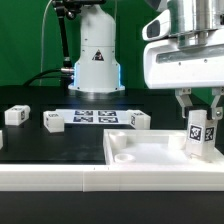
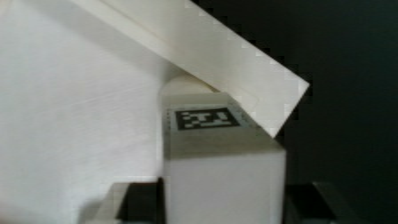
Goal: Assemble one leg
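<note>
item 1, gripper (image 1: 198, 113): pinching the leg, one finger on each side of its upper end. in the wrist view i see the dark pads (image 2: 135, 203) flanking the block, with no gap showing.

item 2, leg (image 1: 198, 137): small white oblong plastic block, smooth faces, squared edges, held upright. it carries a black-and-white square tag (image 2: 205, 118) high on each of two adjoining faces, and i see no other markings. it stands over the tray panel at the corner on the exterior view's right, with its lower end down within the rim. i cannot tell whether it touches the panel floor or sits in a socket.

item 3, tray panel (image 1: 140, 158): large, flat, white, with a raised rim, lying at the near edge of the dark table (image 1: 30, 142).

item 4, loose blocks alike to item 2, each tagged, lying apart on the table beyond the panel: spare leg a (image 1: 138, 120), spare leg b (image 1: 52, 121), spare leg c (image 1: 15, 116).

item 5, marker board (image 1: 95, 117): thin, white, flat, lying between spare leg a and spare leg b.
</note>
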You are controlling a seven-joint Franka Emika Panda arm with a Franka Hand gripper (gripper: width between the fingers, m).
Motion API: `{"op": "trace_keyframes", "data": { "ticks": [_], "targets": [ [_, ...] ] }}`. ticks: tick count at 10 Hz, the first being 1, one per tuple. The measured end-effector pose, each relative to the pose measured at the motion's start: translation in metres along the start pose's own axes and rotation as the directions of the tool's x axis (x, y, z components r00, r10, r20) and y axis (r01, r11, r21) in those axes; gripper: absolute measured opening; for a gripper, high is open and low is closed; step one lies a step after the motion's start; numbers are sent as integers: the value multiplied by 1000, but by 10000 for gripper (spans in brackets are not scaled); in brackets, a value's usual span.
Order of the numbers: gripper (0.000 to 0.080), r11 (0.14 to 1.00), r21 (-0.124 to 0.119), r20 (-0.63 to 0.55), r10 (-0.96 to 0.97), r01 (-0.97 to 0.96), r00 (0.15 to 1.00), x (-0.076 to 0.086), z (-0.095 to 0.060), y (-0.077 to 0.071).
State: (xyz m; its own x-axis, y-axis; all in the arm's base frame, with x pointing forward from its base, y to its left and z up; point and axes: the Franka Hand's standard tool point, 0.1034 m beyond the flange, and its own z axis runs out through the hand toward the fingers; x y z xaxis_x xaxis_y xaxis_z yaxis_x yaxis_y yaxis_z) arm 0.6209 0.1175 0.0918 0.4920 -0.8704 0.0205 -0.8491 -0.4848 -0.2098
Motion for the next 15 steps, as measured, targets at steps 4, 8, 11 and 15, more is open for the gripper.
{"op": "trace_keyframes", "data": {
  "ticks": [4, 8, 11, 15],
  "targets": [
    [545, 997, 0, 15, -83, 83, 996, -2, 4, -1],
    [648, 912, -22, 47, -408, 409, 912, -15, 7, 0],
    [649, 736, -31, 41, -675, 676, 737, -16, 6, -2],
    [649, 473, -59, 42, -879, 879, 475, -19, 7, -2]
  ]
}}
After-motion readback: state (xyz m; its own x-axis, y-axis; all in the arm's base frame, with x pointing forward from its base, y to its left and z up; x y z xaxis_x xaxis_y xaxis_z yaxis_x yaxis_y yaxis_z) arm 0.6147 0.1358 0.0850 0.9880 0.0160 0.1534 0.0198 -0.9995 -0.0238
